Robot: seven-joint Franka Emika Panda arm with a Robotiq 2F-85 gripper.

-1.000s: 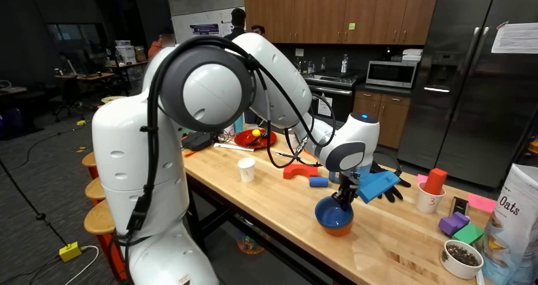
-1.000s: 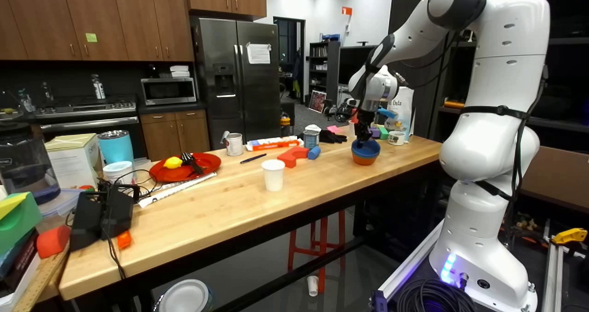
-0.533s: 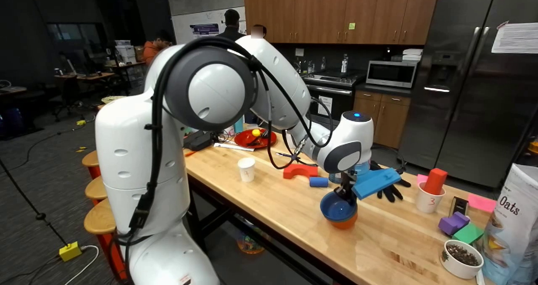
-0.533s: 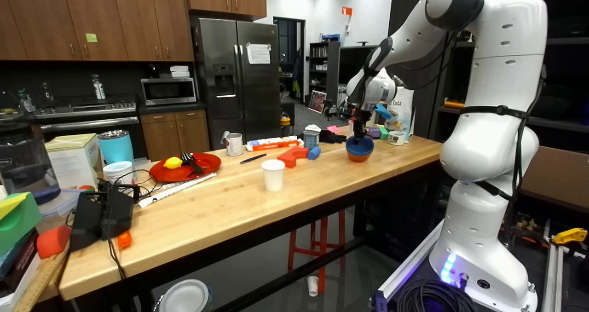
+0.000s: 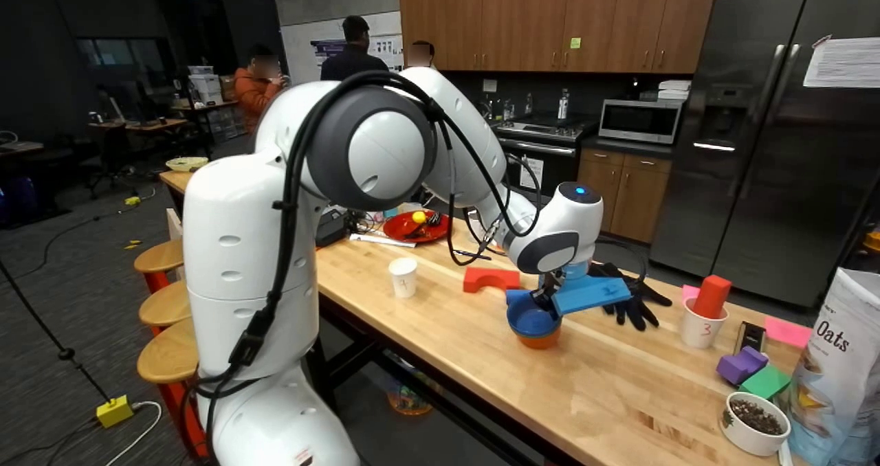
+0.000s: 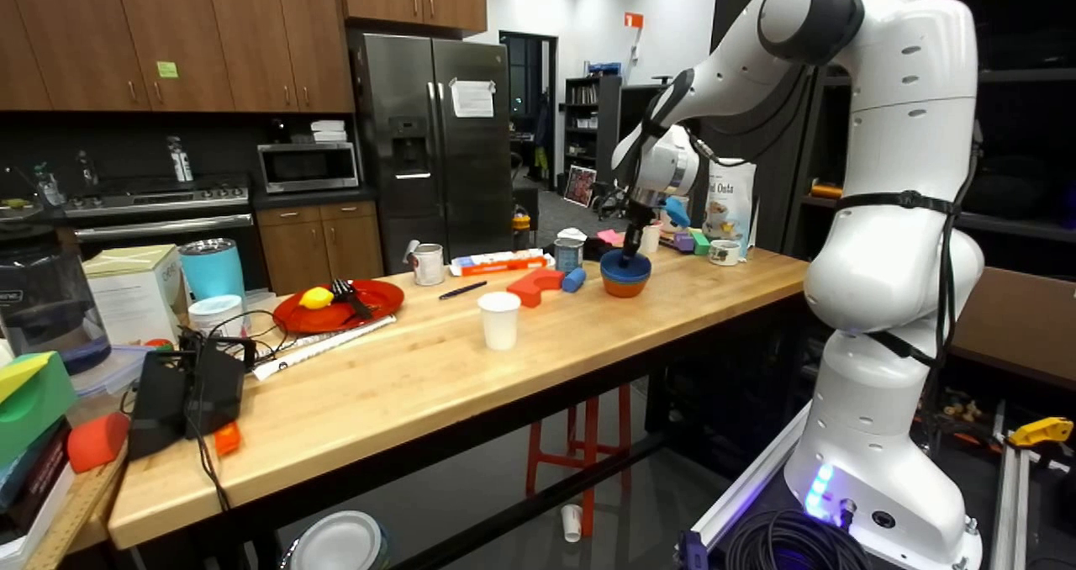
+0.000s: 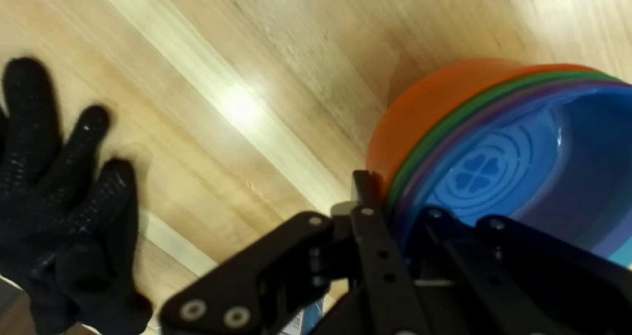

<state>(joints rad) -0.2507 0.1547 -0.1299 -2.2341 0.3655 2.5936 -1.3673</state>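
Observation:
A nested stack of bowls hangs or rests at my gripper, with the blue bowl [image 7: 513,147] innermost and the orange bowl [image 7: 410,122] outermost. Green and purple rims show between them. My gripper [image 7: 397,211] is shut on the stacked rims at one side: one finger lies outside the orange wall, the other reaches inside the blue bowl, its tip hidden. In both exterior views the gripper [image 5: 545,300] comes down into the blue bowl [image 6: 626,266] from above. The stack looks slightly tilted; whether its base touches the wooden table [image 5: 619,383] I cannot tell.
Behind the stack lie a blue cylinder block [image 6: 573,280], a red arch block [image 5: 490,279] and a can [image 6: 569,253]. A black glove [image 7: 69,211] is beside the gripper. Farther off stand a paper cup [image 5: 403,278] and a bowl of dark bits [image 5: 755,421].
The gripper and the bowl stack have moved left in both exterior views, toward the blue cylinder block, which the stack now partly covers in an exterior view. The grip has stayed closed.

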